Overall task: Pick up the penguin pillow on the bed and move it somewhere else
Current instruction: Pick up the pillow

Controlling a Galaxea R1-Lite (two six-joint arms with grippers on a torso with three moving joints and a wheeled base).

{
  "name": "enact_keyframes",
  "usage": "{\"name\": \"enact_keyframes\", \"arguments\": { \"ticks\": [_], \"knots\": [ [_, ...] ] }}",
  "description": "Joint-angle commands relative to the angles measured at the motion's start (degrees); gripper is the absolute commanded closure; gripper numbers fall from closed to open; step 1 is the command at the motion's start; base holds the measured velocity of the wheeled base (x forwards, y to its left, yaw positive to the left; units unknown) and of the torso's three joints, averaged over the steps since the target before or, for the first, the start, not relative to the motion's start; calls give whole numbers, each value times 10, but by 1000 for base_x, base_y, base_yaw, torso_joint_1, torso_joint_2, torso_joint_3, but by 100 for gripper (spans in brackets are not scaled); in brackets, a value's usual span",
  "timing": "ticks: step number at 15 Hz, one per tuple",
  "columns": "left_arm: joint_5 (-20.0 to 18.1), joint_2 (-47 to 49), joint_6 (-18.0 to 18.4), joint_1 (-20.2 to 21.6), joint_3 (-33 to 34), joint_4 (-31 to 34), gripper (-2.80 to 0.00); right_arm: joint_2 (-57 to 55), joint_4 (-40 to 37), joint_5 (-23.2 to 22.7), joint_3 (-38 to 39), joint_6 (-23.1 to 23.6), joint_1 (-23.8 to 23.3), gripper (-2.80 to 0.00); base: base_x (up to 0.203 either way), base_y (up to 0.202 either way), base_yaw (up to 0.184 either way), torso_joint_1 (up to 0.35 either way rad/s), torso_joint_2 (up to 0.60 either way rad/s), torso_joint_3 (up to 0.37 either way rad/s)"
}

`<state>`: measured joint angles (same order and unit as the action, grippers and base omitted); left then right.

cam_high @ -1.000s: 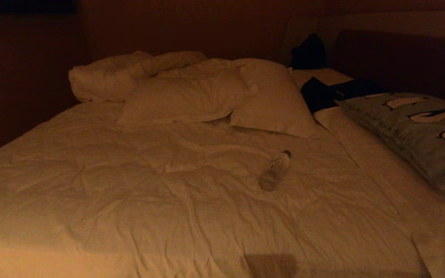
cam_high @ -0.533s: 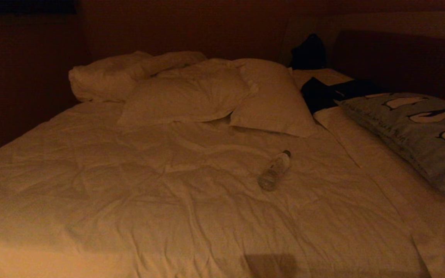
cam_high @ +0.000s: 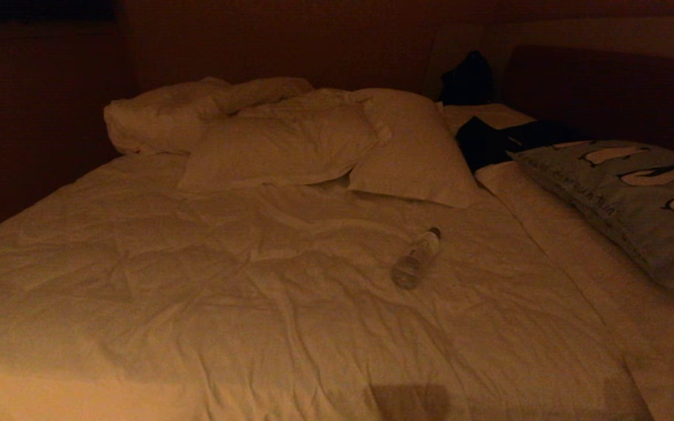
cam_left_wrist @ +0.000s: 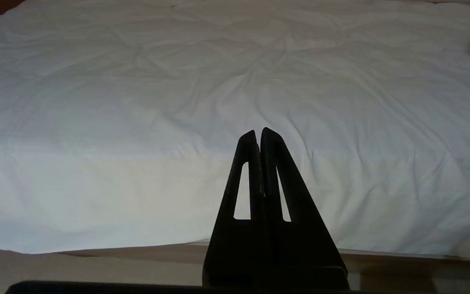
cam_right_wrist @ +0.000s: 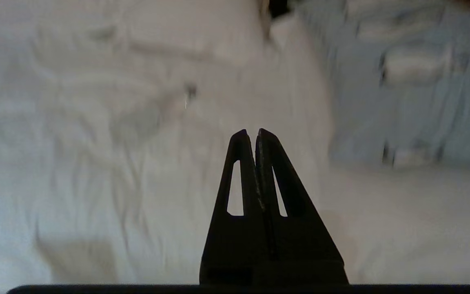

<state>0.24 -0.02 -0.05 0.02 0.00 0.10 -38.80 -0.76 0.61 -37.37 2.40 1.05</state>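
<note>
A wide bed [cam_high: 255, 304] covered by a wrinkled white duvet is seen in dim orange light. The penguin pillow [cam_high: 629, 199] is laid flat on the bed's right side, near the headboard and partly cut off by the picture's edge. It is a large grey-blue rectangle printed with a row of black-and-white penguins, with a line of small lettering along its flanged fabric border. Just beyond it a dark garment [cam_high: 489, 143] is draped. Rumpled plain white pillows [cam_high: 313, 143] are heaped at the head of the bed, and a clear plastic bottle [cam_high: 416, 258] is laid on its side mid-duvet. The left tool [cam_left_wrist: 259, 131] is held at the near edge of the bed, its fingers pressed together and empty. The right tool [cam_right_wrist: 251, 132] is likewise closed on nothing, pointed over the duvet with the penguin pillow [cam_right_wrist: 402, 85] blurred ahead and to one side.
</note>
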Motion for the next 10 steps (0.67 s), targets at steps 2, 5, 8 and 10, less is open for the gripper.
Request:
{"name": "enact_keyframes", "arguments": {
  "ticks": [2, 5, 8, 10],
  "knots": [
    [0, 0, 0, 1, 0, 0, 0, -109, 50, 7, -64, -1, 0, 0, 0, 0, 0, 0, 0, 0],
    [0, 0, 0, 0, 0, 0, 0, -198, 54, 36, -115, -5, -2, 0, 0, 0, 0, 0, 0, 0],
    [0, 0, 0, 1, 0, 0, 0, -292, 57, 46, -169, -30, -8, 0, 0, 0, 0, 0, 0, 0],
    [0, 0, 0, 0, 0, 0, 0, -353, 59, 47, -219, -52, -20, 0, 0, 0, 0, 0, 0, 0]
  ]
}}
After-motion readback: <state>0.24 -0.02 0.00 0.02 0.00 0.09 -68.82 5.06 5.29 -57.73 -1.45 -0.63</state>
